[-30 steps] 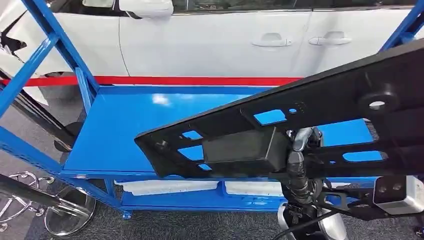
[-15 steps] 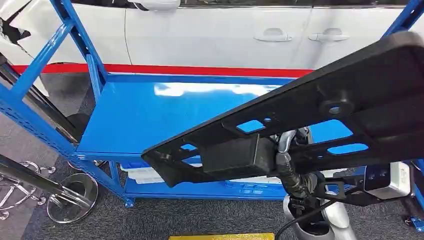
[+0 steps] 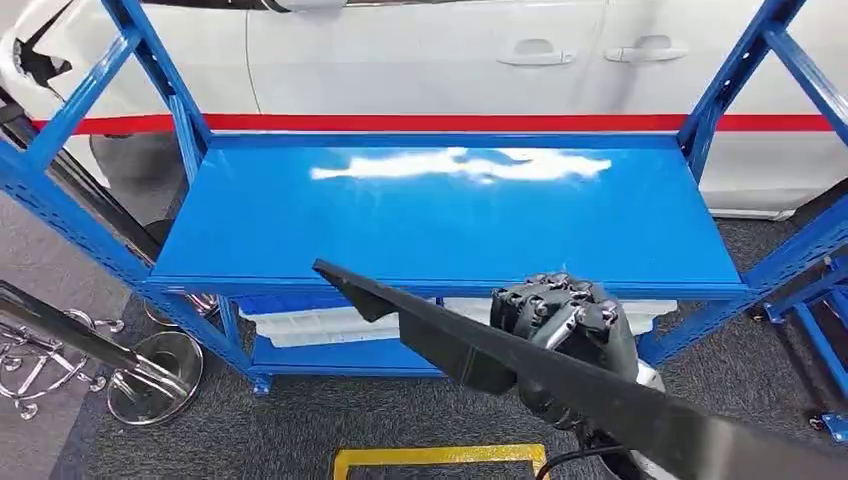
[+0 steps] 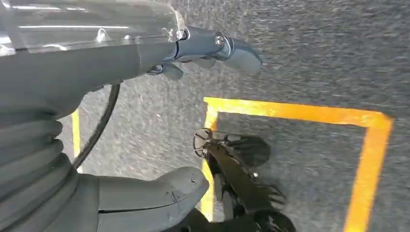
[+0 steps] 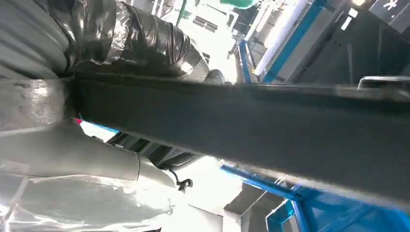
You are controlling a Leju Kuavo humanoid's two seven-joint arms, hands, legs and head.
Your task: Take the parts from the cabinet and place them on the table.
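A long black plastic part (image 3: 440,335) runs edge-on from the shelf's front edge down to the lower right of the head view. My right hand (image 3: 565,315) grips it near its middle, in front of the blue cabinet's top shelf (image 3: 450,220), which lies bare. In the right wrist view the same black part (image 5: 251,125) crosses the picture, with my right hand (image 5: 48,111) wrapped around it. My left hand (image 4: 96,67) hangs over the grey floor, fingers and thumb apart, holding nothing.
White trays (image 3: 320,325) lie on the cabinet's lower shelf. Blue uprights (image 3: 150,60) frame the cabinet, and a white car (image 3: 450,60) stands behind it. Chrome stand bases (image 3: 150,385) sit on the left floor. Yellow floor tape (image 3: 440,458) marks the carpet near me.
The black part has swung from a broad face-on pose to edge-on and dropped lower, uncovering the whole top shelf. My view has shifted back and to the right.
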